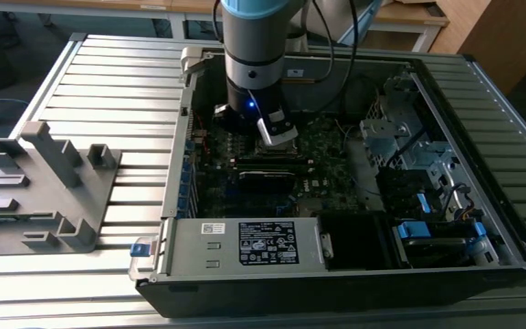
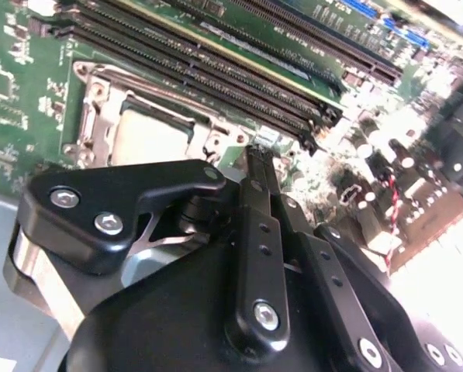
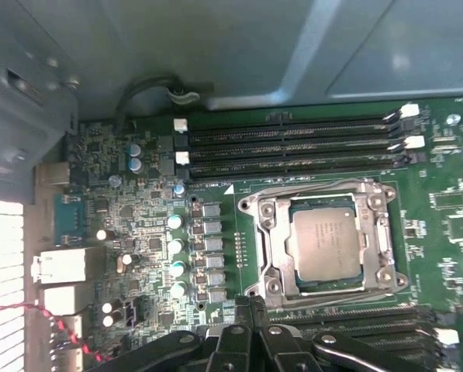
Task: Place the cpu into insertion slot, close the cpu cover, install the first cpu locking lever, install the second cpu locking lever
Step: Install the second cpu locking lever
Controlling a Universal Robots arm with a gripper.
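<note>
The cpu (image 3: 328,244), a flat square chip with a dull silver top, lies seated in the motherboard socket. The cpu cover (image 3: 268,236), a silvery frame with an open window, lies flat around it. A thin wire lever (image 3: 316,186) runs along the socket edge beside the memory slots; I cannot tell whether it is latched. My gripper (image 3: 250,306) is shut with nothing between its black fingers, its tip just off one socket corner. In the second wrist view the gripper (image 2: 256,155) points down beside the cpu (image 2: 150,136). In the exterior view the gripper (image 1: 277,140) hangs low inside the open computer case.
Long black memory slots (image 3: 293,143) flank the socket on two sides. Capacitors and connectors (image 3: 177,244) stand beside it. The case holds a power supply box (image 1: 244,243) and a metal drive cage (image 1: 409,144). A grey plastic fixture (image 1: 53,185) sits on the slatted table.
</note>
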